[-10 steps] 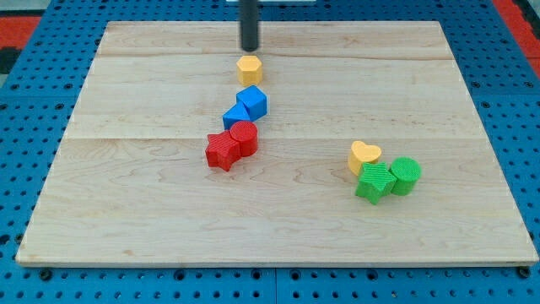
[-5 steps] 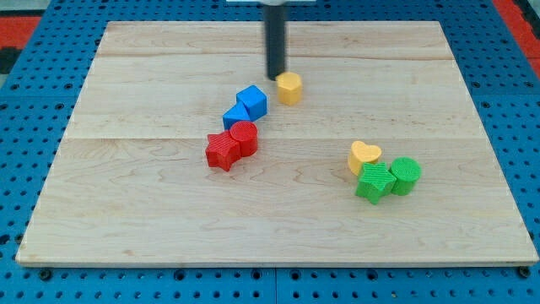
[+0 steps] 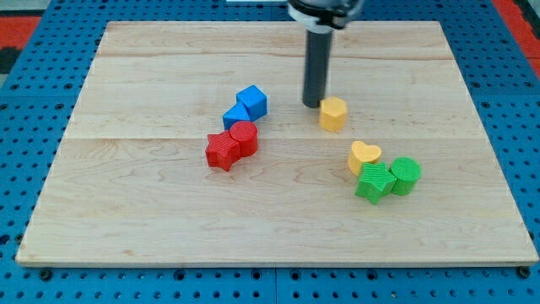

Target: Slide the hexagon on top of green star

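Note:
The yellow hexagon lies right of the board's middle. My tip touches its upper left side. The green star lies lower right of the hexagon, with a gap between them. A yellow heart sits against the star's upper left, between the hexagon and the star. A green cylinder touches the star's right side.
Two blue blocks lie left of my tip. A red star and a red cylinder sit just below them. The wooden board rests on a blue pegboard.
My tip has moved right and down, pushing the yellow hexagon from the top middle past the blue blocks toward the yellow heart and green star. The other blocks have not moved.

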Controlling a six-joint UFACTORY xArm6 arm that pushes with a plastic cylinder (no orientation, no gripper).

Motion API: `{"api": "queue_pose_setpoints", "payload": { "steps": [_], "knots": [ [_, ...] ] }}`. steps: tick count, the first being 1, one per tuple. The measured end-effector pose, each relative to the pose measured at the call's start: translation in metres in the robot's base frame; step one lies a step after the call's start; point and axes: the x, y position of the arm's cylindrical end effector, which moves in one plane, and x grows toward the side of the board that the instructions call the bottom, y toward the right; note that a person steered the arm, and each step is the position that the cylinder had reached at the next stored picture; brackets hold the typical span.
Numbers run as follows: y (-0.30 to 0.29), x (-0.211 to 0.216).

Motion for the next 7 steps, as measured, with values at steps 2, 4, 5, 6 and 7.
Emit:
{"api": "queue_pose_setpoints", "payload": {
  "steps": [2,4,5,6,7],
  "knots": [
    [0.034,-0.004],
    [0.061,0.030],
    [0.064,0.050],
    [0.066,0.070],
    [0.084,0.071]
  ]
}}
